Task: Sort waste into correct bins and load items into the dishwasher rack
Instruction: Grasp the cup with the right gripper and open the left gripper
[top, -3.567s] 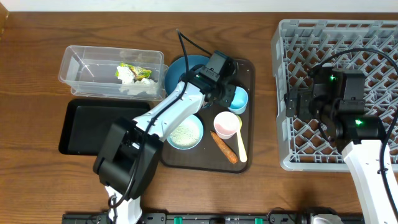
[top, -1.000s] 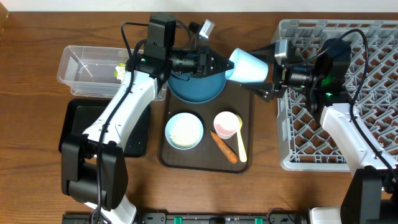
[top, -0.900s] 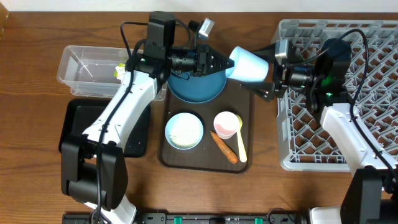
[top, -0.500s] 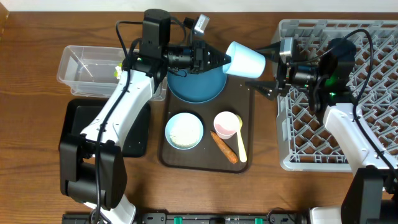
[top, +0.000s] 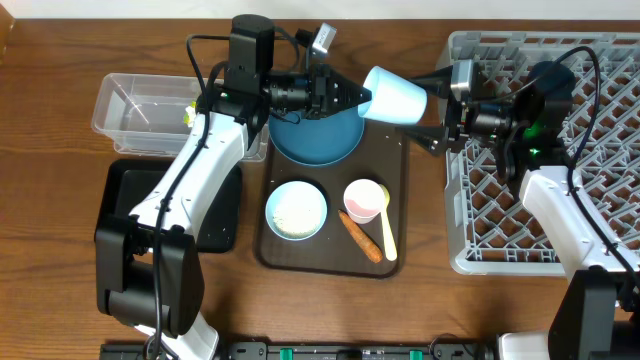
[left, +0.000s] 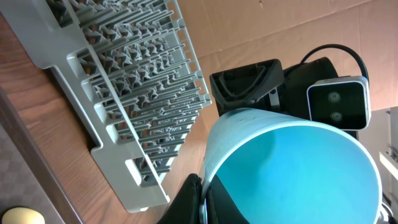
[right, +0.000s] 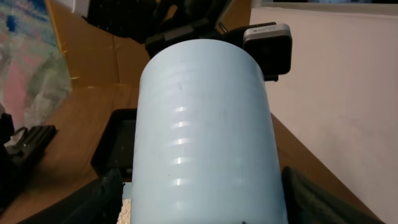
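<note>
Handover posture: left gripper (top: 358, 97) jaws pinch the light blue cup (top: 397, 96) rim, offering its base between right gripper (top: 430, 108) jaws, apparently spread wide, for racking.

The wooden table (top: 60, 290) carries 4 things: clear tub (top: 140, 110), black tray (top: 125, 205), brown serving tray (top: 320, 255), grey rack (top: 600, 60).

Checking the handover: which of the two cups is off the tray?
The light blue cup, held sideways in the air by the left pincer at its rim. The pink cup stands upright on the tray.
</note>
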